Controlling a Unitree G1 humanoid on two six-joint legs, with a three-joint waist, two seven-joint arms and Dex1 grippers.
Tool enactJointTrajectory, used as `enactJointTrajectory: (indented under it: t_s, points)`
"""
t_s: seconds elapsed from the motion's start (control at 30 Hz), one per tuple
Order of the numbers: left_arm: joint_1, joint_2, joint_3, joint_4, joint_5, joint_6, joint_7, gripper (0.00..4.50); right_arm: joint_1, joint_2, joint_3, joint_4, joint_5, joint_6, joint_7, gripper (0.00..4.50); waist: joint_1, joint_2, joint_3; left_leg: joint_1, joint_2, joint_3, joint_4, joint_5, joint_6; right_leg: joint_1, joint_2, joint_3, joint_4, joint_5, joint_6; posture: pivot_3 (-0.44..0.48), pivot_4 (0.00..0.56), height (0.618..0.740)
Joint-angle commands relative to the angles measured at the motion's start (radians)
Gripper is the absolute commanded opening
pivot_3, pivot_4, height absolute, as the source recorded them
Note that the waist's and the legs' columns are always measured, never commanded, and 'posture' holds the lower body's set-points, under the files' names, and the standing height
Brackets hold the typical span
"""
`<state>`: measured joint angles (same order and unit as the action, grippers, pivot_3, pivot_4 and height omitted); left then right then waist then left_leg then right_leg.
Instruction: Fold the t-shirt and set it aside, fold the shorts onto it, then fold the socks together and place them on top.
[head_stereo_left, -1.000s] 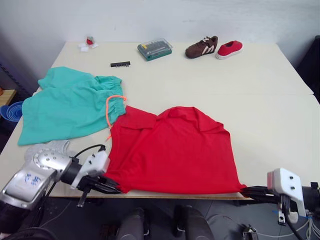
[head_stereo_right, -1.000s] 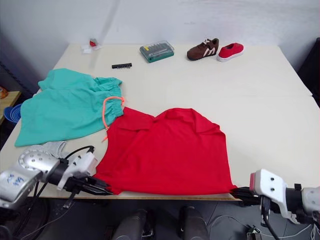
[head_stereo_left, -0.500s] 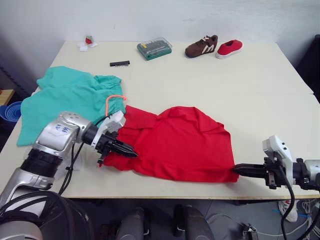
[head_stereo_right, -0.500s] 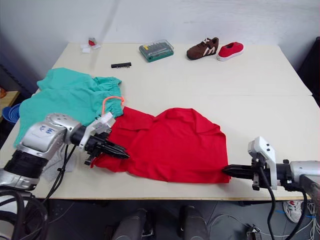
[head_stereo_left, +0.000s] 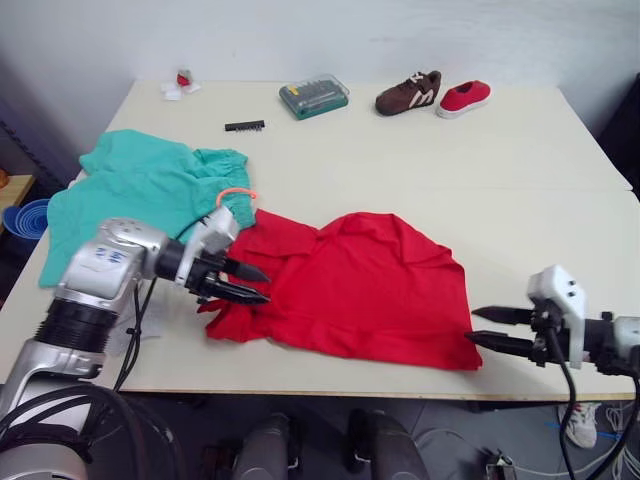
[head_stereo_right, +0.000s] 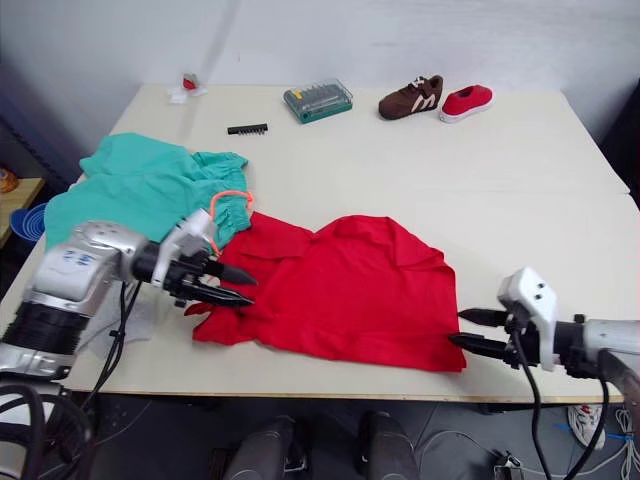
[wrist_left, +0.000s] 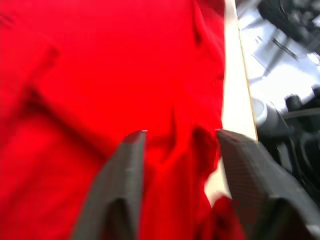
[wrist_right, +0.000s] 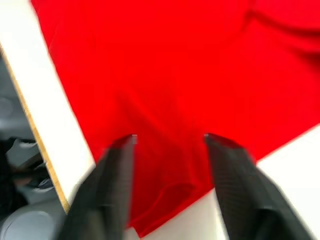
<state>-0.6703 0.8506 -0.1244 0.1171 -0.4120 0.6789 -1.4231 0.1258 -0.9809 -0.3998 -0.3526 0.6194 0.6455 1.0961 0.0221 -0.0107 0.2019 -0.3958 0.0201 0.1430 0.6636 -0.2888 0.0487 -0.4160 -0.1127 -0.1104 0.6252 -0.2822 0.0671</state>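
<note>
Shorts (head_stereo_left: 140, 200) lay far left on table (head_stereo_left: 400, 150), socks not made out; left gripper (head_stereo_left: 255, 284) was spread open at t-shirt (head_stereo_left: 360, 290) left hem, bunched there; right gripper (head_stereo_left: 478, 326) was parted at right hem corner. Risk: cloth missed or one layer only pinched, so fold would skew.
</note>
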Motion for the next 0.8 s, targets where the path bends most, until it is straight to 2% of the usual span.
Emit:
enactJointTrajectory:
  t_s: [0.03,0.1,0.13,0.27,0.4,0.6,0.8]
  points:
    - [0.046,0.054,0.11,-0.101,-0.054,0.006,0.016,3.6,0.032,0.015,-0.116,-0.109,0.072,0.038,-0.028,3.71,-0.003,0.0,0.0,0.0,0.0,0.0,0.0,0.0,0.0,0.0,0.0,0.0,0.0,0.0,0.0,0.0,0.15,0.74]
    - [0.157,0.122,0.137,-0.151,-0.012,-0.067,0.01,4.26,0.04,0.039,-0.141,-0.209,0.134,0.074,-0.074,4.42,-0.011,0.0,0.0,0.001,0.0,0.0,0.0,0.0,0.0,0.001,0.0,0.0,0.0,0.0,0.0,0.0,0.15,0.74]
    - [0.198,0.14,0.15,-0.168,-0.006,-0.086,0.013,4.47,0.036,0.048,-0.14,-0.253,0.165,0.09,-0.098,4.5,-0.015,0.0,0.0,0.003,0.0,0.001,-0.002,-0.001,-0.001,0.002,0.0,0.001,0.0,0.0,0.0,0.0,0.15,0.74]
    - [0.273,0.162,0.153,-0.165,0.013,-0.136,0.037,4.47,-0.013,0.066,-0.071,-0.374,0.251,0.122,-0.164,4.5,-0.02,0.0,0.0,0.006,0.0,0.0,-0.006,-0.002,-0.006,0.002,0.0,0.001,-0.001,-0.001,-0.001,0.0,0.15,0.74]
    - [0.284,0.17,0.134,-0.084,0.067,-0.182,0.067,4.47,-0.069,0.066,0.034,-0.414,0.233,0.117,-0.214,4.5,-0.018,0.0,0.0,0.005,0.0,-0.001,-0.008,-0.004,-0.003,0.002,-0.001,0.001,-0.003,0.0,-0.002,0.0,0.15,0.74]
    - [0.362,0.189,0.188,-0.175,-0.04,-0.015,0.061,4.47,-0.076,0.064,0.093,-0.408,0.208,0.102,-0.248,4.5,-0.023,0.0,0.0,0.003,-0.001,0.0,-0.012,-0.002,-0.006,-0.001,-0.001,0.001,-0.005,-0.001,-0.003,0.0,0.15,0.74]
    - [0.443,0.231,0.33,-0.257,-0.174,0.16,0.086,4.47,-0.046,0.062,0.083,-0.413,0.196,0.096,-0.245,4.5,-0.025,-0.001,0.0,0.002,-0.001,0.001,-0.012,-0.002,-0.003,-0.002,-0.001,0.0,-0.005,-0.002,-0.003,0.0,0.15,0.74]
